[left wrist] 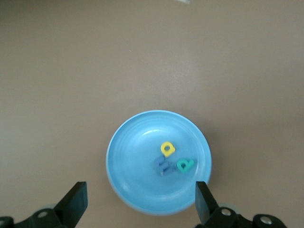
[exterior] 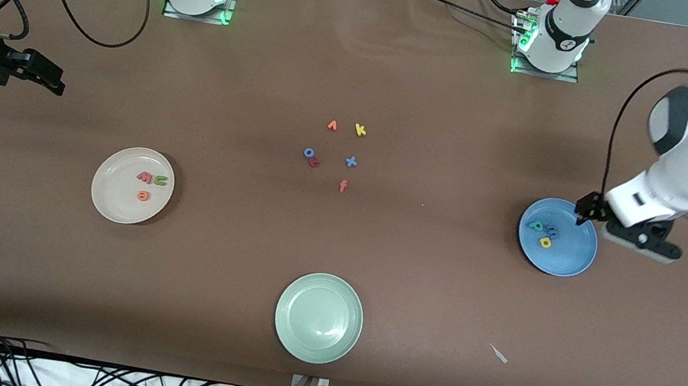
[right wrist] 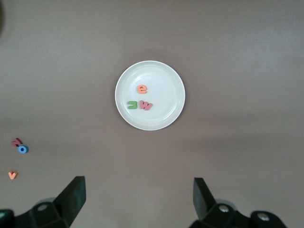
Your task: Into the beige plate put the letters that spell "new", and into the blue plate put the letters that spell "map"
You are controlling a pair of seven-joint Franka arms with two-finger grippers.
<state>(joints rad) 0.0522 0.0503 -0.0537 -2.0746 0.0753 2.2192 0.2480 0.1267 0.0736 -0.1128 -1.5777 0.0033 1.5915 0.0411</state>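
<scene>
The beige plate [exterior: 113, 195] [right wrist: 166, 76] lies toward the right arm's end and holds a green n [exterior: 160, 180] [right wrist: 132, 105], an orange e [exterior: 144, 195] [right wrist: 142, 89] and a pinkish-red w [exterior: 145, 177] [right wrist: 146, 105]. The blue plate [exterior: 569, 258] [left wrist: 133, 161] lies toward the left arm's end with a blue m [exterior: 552, 231] [left wrist: 162, 165], a yellow a [exterior: 545, 242] [left wrist: 167, 148] and a teal p [exterior: 536, 225] [left wrist: 185, 165] in it. My left gripper [exterior: 598, 216] [left wrist: 140, 202] hangs open and empty over the blue plate's edge. Off to the side over bare table, my right gripper [exterior: 49, 77] [right wrist: 137, 199] is open and empty.
A pale green plate [exterior: 291, 293] sits near the table's front edge. Loose letters lie mid-table: an orange v-like one [exterior: 332, 125], a yellow k [exterior: 360, 130], a blue o [exterior: 308, 153], a blue x [exterior: 351, 162] and a red f [exterior: 343, 186]. A small white scrap [exterior: 498, 353] lies apart.
</scene>
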